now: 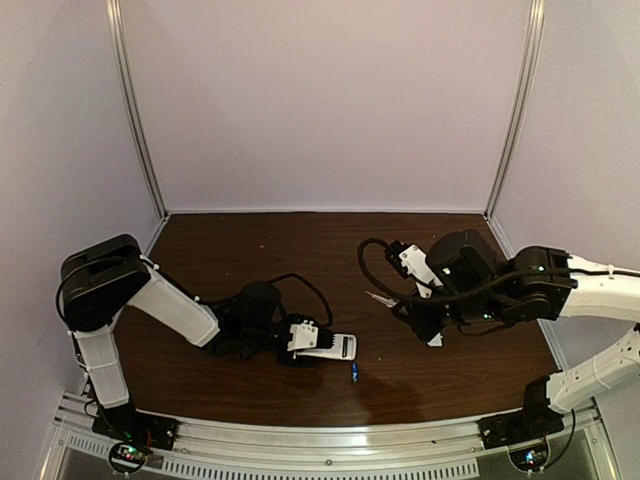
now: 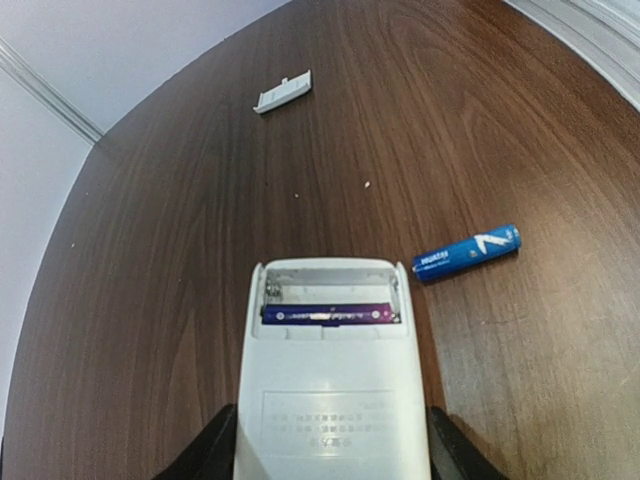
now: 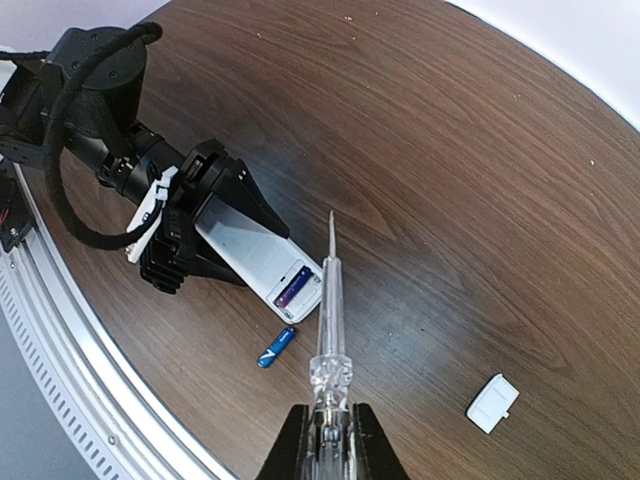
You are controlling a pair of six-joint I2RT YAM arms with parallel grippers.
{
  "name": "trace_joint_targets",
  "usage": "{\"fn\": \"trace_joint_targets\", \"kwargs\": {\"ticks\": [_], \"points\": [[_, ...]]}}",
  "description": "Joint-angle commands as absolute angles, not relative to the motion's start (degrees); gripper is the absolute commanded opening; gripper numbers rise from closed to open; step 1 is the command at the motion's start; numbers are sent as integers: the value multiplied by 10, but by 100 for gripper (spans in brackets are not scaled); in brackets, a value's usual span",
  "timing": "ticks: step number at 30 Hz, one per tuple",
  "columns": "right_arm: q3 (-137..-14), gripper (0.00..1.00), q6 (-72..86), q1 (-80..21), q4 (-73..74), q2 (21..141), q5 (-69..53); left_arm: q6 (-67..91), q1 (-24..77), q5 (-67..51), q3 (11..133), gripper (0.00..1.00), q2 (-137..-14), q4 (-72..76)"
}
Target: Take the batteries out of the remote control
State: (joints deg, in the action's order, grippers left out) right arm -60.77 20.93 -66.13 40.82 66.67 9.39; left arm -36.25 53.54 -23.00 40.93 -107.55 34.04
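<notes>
Left fingers (image 2: 214, 452): closed on both long sides of the remote control (image 2: 330, 400), gripping it near the end away from the bay.
Remote control: lies flat on the surface (image 1: 300, 250), at the front left, battery bay uncovered and facing up, open end pointing toward the right arm.
Battery in bay (image 2: 325, 314): dark purple-blue, sits crosswise in the slot nearer the left fingers.
Loose battery (image 2: 467, 252): blue, lies on its side on the surface just beside the remote control's open end, not touching it.
Right fingers (image 3: 293, 442): clamped on the clear handle of the screwdriver (image 3: 328, 300), thin shaft pointing straight ahead, above the surface near the remote control's open end.
Cover (image 3: 492, 403): small white piece, rests on the surface on the right arm's side, well apart from the remote control.
</notes>
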Motion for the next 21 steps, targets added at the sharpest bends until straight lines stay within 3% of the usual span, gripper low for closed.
{"fn": "trace_joint_targets", "kwargs": {"ticks": [1, 21], "points": [[-588, 0, 215, -660, 357, 642, 115, -341, 531, -253, 423, 4, -1095, 338], [-525, 0, 230, -660, 293, 597, 113, -332, 521, -254, 429, 41, -1113, 319]]}}
